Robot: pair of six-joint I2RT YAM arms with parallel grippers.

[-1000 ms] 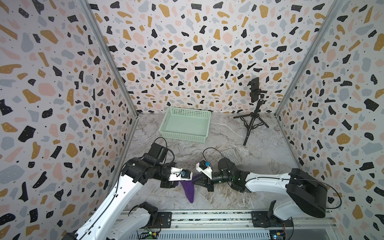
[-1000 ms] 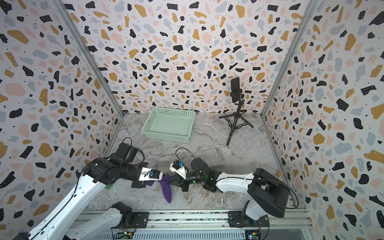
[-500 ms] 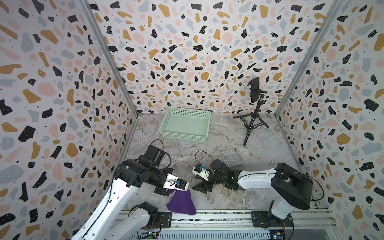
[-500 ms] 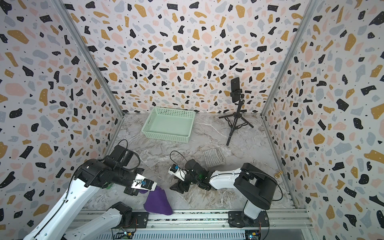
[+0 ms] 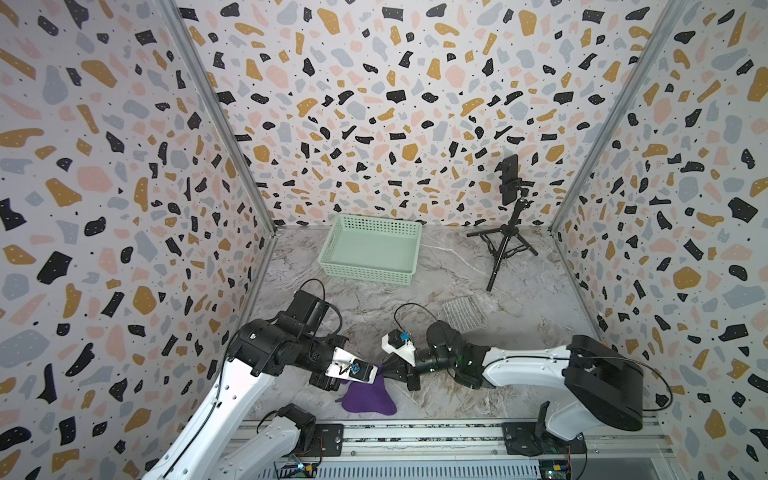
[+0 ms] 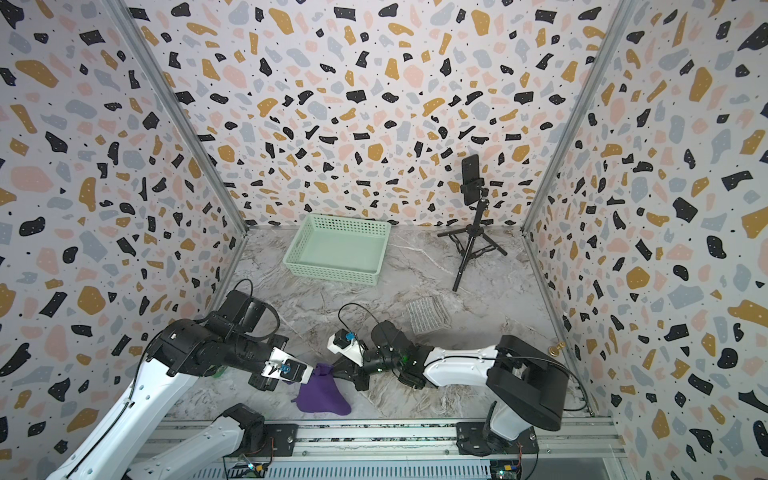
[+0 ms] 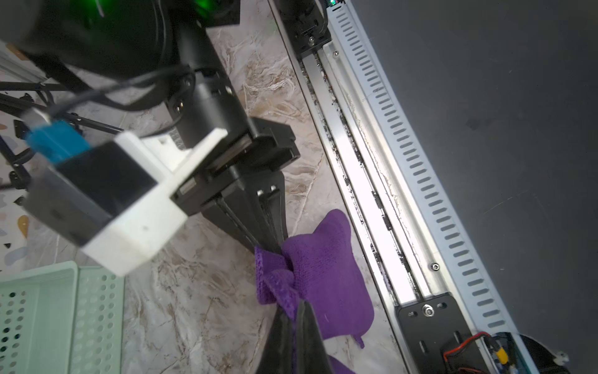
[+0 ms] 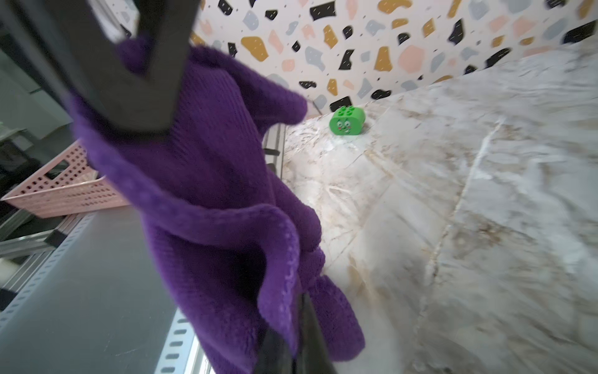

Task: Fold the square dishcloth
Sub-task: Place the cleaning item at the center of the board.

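Note:
The purple dishcloth (image 5: 370,400) (image 6: 323,395) hangs bunched near the table's front edge, its lower part hanging free above the marble. My left gripper (image 5: 376,370) (image 6: 312,372) is shut on its upper edge, seen up close in the left wrist view (image 7: 299,307) with cloth (image 7: 323,275) pinched between the jaws. My right gripper (image 5: 385,368) (image 6: 332,370) is shut on the same edge right beside it, tip to tip. In the right wrist view my right gripper (image 8: 299,302) pinches a fold of the cloth (image 8: 210,181), with the left arm's fingers (image 8: 139,97) just beyond.
A mint green basket (image 5: 370,249) stands at the back. A phone on a tripod (image 5: 509,232) is at the back right, with a grey mesh cloth (image 5: 463,313) in front of it. A green toy block (image 8: 347,121) sits by the left wall. The metal rail (image 5: 415,436) borders the front edge.
The right gripper opened and let the cloth go, leaving it hanging from the left gripper. It has since moved back in and shut on the cloth next to the left gripper.

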